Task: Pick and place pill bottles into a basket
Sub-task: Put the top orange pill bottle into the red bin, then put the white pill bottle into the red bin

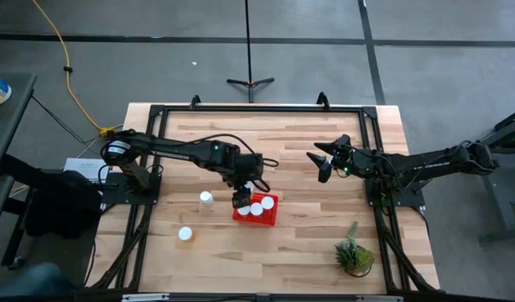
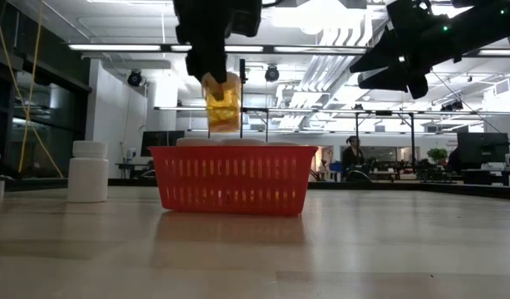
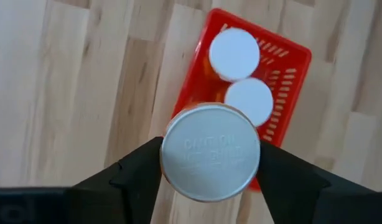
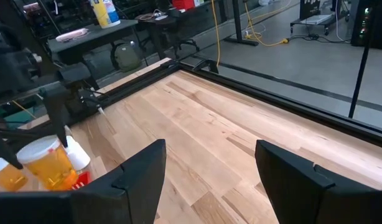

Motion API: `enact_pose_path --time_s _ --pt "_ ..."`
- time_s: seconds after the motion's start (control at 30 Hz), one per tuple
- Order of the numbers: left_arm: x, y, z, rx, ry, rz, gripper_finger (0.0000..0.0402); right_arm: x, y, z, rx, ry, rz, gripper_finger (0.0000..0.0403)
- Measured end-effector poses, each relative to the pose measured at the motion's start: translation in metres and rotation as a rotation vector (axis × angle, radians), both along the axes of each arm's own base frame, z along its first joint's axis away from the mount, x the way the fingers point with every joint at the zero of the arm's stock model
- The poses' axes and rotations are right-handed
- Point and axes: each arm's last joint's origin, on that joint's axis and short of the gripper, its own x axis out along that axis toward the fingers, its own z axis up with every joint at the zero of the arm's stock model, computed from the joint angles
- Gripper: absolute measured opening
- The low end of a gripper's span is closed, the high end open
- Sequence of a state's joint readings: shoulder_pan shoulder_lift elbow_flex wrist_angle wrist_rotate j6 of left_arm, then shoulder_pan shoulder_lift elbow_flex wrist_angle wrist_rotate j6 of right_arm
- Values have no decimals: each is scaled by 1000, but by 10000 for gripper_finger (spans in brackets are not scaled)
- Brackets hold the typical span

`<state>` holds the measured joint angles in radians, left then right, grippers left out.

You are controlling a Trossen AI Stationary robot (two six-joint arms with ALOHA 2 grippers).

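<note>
Wooden table (image 1: 308, 226), left gripper (image 3: 211, 163) holding bottle (image 3: 211, 151) over basket (image 3: 293, 62)

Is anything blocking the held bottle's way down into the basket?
Nothing visible does. The left claw holds the orange bottle above the red basket's near end; three capped bottles stand inside.

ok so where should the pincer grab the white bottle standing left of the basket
Take the white bottle around its cap, coming straight down from above: it stands upright, apart from the basket, with free space all round, so the fingers can close across the round cap.
</note>
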<state>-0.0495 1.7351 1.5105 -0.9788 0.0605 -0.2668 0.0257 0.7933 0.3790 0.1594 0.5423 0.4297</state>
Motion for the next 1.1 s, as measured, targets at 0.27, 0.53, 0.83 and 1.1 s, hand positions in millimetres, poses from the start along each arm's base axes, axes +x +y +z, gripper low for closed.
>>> enact_pose_path --time_s 0.27,0.53,0.83,1.1 --pt "5 -2 -13 2 48 -22 238 -1 0 -1 0 19 3 238" --pt "6 -2 -15 9 54 -38 184 -1 0 -2 1 28 5 239" --pt "3 0 -13 55 63 -42 173 -1 0 -3 1 33 4 238" --pt "-17 2 -2 89 152 -39 173 -1 1 -3 18 34 25 238"
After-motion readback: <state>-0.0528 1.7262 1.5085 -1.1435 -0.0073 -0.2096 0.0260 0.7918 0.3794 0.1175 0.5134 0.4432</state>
